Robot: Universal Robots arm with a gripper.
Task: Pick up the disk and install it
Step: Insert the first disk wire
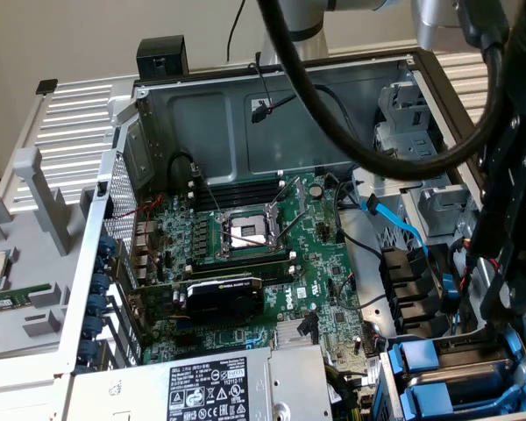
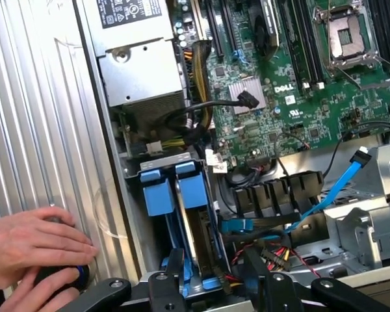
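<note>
Two blue-framed drives [image 2: 159, 195] stand edge-up in the bay [image 2: 172, 159], at five o'clock from the motherboard [image 1: 324, 254] in the exterior view. Your disk [image 2: 198, 224] looks to be the one between the gripper's [image 2: 214, 286] spread, empty jaws. Slick plastic tabs [image 2: 195, 185] meet the bay's sharp sheet metal: skewed, it could jam, or snag the blue cable [image 2: 325, 192].

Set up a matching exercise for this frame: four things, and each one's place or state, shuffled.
1 disk
2 hand
3 processor socket
4 graphics card

A empty, on the green motherboard
B resting on the ridged side panel
C upright in the drive bay
D black, plugged into the motherboard

Pairs: 1-C, 2-B, 3-A, 4-D
</note>
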